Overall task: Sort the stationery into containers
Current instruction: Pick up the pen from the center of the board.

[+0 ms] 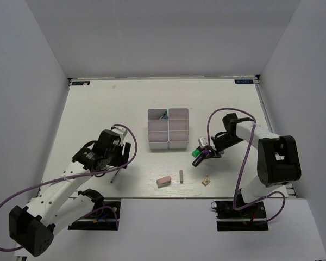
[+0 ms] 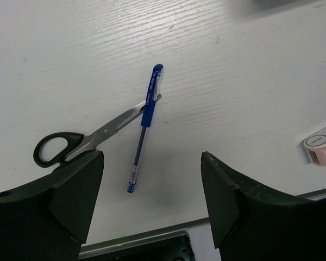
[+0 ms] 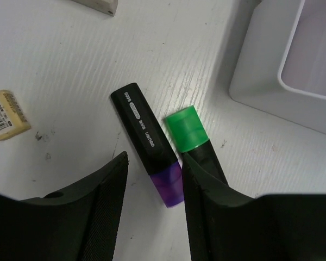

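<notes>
Left claw over pen, right claw — highlighters

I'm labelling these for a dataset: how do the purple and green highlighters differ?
The purple highlighter has its cap toward the right gripper, the green highlighter away. The purple one lies between the fingers; the green one's barrel disappears behind a finger. Both have black barrels and lie side by side.

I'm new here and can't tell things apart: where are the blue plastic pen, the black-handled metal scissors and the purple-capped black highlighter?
Blue plastic pen (image 2: 144,126): left wrist view, mid-barrel.
Black-handled metal scissors (image 2: 106,129): left wrist view, metal blade.
Purple-capped black highlighter (image 3: 146,138): right wrist view, black body.
</notes>
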Robot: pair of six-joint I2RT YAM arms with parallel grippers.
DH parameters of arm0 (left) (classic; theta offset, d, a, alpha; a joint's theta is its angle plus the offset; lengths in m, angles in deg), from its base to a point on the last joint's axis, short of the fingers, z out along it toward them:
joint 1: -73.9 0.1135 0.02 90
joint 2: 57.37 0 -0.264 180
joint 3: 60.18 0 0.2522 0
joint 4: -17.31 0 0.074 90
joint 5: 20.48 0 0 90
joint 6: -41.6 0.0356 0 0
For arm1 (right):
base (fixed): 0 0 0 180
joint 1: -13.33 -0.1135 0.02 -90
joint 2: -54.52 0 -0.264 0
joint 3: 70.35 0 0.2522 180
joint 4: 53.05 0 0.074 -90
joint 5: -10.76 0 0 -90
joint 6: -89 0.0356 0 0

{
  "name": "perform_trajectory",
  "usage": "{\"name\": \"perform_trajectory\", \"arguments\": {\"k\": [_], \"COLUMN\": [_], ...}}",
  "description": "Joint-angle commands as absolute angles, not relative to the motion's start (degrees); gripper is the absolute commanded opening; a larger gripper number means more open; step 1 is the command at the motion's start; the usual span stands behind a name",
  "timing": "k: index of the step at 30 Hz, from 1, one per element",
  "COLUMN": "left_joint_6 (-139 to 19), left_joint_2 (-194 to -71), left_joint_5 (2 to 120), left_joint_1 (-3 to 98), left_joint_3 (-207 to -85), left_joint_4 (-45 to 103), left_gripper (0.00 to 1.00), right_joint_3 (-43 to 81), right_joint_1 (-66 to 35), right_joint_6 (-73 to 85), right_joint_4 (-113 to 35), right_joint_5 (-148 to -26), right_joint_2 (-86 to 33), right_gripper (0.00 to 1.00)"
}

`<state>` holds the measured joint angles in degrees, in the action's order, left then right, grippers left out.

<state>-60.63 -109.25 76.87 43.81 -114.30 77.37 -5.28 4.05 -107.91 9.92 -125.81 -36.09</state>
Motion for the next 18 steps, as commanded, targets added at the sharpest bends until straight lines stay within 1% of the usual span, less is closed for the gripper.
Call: {"name": "perform_trajectory", "arguments": {"k": [1,8,12,13,18], "left_joint_6": [-59.56,-59.3,-59.38,-59.38,-59.29], "left_joint_2": [-106.16,-105.53,-105.45,-105.45,-105.71], "left_joint_5": [78.75,78.31,78.66,78.57,77.87], "left_joint_1": [44.19,44.19,44.19,44.11,44.19], "left_joint_3": [-112.79,-112.96,-112.96,-112.87,-112.87], "left_joint_4": [77.57,78.09,78.18,78.18,78.09], "left_gripper": [0.82,0.82,0.82,0.82,0.82], "right_joint_3": [-2.2,-0.96,-0.52,-0.35,-1.84], "right_joint_1": [2.7,-1.69,-3.36,-3.63,-5.65], "right_joint_6": [-108.14,-108.93,-111.55,-111.83,-111.92], "right_joint_4": [8.61,8.96,11.5,12.29,11.69], "right_joint_5": [-125.03,-120.56,-119.58,-119.5,-116.69], "right_joint_2": [-37.24,-39.96,-40.67,-40.67,-40.75], "right_gripper": [0.48,0.48,0.48,0.47,0.47]}}
